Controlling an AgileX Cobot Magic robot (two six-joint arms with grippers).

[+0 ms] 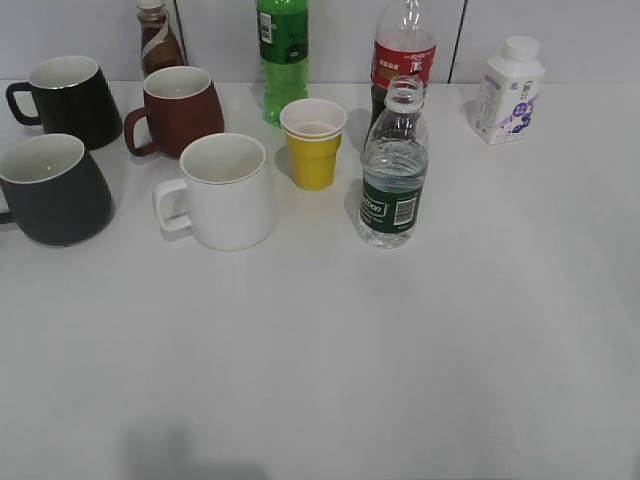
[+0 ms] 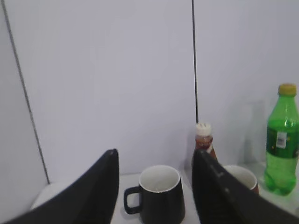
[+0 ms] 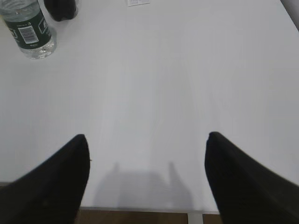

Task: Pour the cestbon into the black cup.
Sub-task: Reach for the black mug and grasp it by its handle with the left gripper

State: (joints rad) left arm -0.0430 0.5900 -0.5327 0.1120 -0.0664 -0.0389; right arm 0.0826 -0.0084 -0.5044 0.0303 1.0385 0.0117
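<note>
My right gripper [image 3: 147,177] hangs low over the bare near part of the white table [image 1: 400,380], fingers spread wide and holding nothing. The small clear plastic cestbon bottle with the dark green label [image 1: 393,170] stands well ahead of it and to its left, so I judge this a ready pose before any reach. My left gripper [image 2: 154,186] is also spread and empty, aimed level at the back wall, with a glossy jet-black mug [image 2: 159,196] showing between its fingers.

The cestbon stands upright near the table's middle, long axis vertical, capless mouth pointing straight up, just in front of a red-labelled cola bottle [image 1: 403,50] and beside a yellow paper cup [image 1: 313,145]. The large matte charcoal-grey black cup [image 1: 52,190] sits well apart at the far left edge, mouth up, so the bottle must be carried across.
</note>
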